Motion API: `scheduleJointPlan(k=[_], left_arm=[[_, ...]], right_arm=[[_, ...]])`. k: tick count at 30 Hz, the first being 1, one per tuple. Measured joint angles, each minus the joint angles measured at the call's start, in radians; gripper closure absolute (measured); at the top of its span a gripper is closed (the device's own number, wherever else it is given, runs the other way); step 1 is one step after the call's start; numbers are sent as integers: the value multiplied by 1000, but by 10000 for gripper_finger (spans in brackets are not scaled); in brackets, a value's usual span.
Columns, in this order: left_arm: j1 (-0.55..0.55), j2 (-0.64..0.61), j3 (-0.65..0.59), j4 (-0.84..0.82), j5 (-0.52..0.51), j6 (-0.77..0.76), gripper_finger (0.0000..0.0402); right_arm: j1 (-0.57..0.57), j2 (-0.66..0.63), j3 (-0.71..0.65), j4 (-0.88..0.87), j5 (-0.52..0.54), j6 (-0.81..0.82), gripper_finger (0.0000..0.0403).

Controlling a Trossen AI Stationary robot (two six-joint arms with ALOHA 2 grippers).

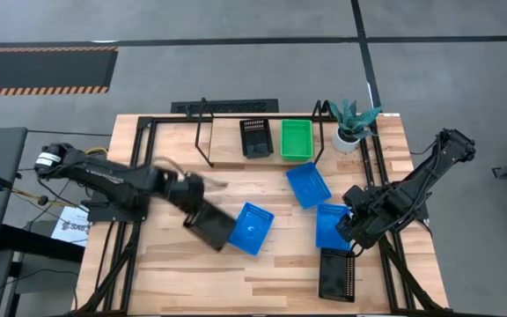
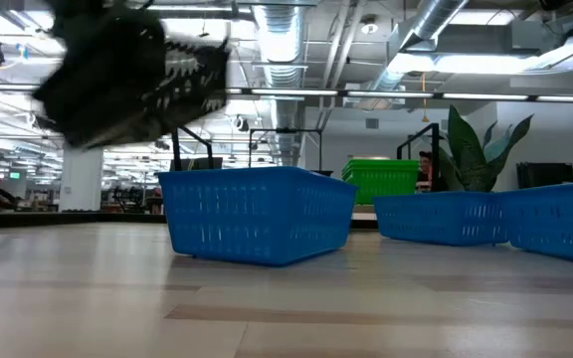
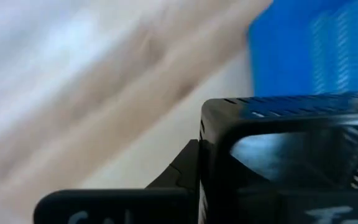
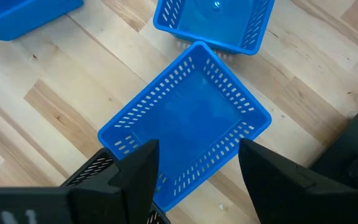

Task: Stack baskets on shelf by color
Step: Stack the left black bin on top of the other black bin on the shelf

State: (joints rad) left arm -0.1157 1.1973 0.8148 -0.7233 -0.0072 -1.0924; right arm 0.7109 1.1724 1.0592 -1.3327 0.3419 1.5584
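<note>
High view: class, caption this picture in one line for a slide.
Left gripper carries a black basket while right gripper hovers over a blue basket.

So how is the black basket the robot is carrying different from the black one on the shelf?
The carried black basket hangs tilted in the air, clamped in the left gripper, beside a blue basket. The shelf's black basket sits flat on the shelf, next to the green basket, with nothing gripping it. Both are black with perforated sides.
</note>
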Motion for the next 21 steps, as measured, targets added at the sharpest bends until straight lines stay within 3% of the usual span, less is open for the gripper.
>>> scheduleJointPlan(k=[11, 15, 21], left_arm=[[475, 67, 435, -38, 9, 608, 401], [616, 191, 624, -53, 73, 841, 401], [736, 451, 961, -134, 165, 1184, 401]], right_arm=[[0, 0, 0, 1, 5, 10, 158], [0, 0, 0, 3, 10, 12, 158], [0, 0, 0, 2, 13, 36, 158]])
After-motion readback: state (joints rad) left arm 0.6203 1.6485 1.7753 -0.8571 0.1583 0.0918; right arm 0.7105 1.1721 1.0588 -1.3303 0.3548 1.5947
